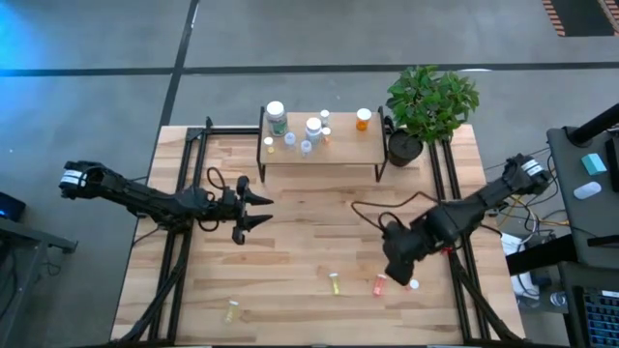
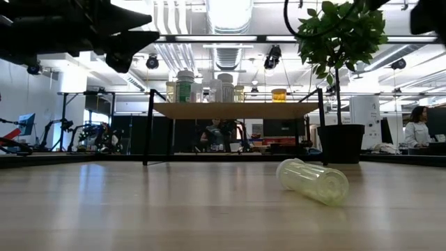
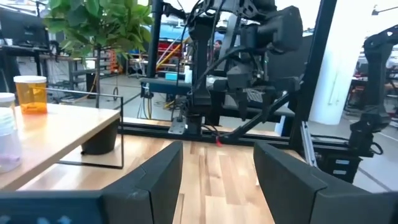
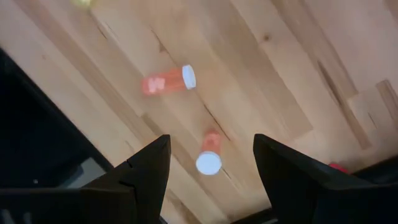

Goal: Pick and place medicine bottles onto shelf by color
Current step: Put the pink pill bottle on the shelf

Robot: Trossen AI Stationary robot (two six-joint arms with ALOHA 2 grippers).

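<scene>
From here I see a pale, planked wooden tabletop with visible grain, and at its far edge the shelf, a light wooden board on thin black metal legs. Several small cylindrical bottles stand upright on that board: a greenish one with a white cap at its left end, a cluster of clear, white-capped vials near the middle, and an orange bottle apart toward the right end, close to a leafy potted plant in a dark pot. On the near part of the table three bottles lie on their sides, two yellow ones and an orange one with a white cap, and a second white-capped orange one stands upright. My right gripper hangs well above the second orange bottle, its dark, wedge-shaped fingers half open and not touching it; the bottle's white cap points toward the wrist camera, and the other orange bottle lies near it, beyond the fingertips. My left gripper waits above the table's left middle, fingers parted and holding nothing, pointed toward the right side, well apart from the shelf and from every bottle.
</scene>
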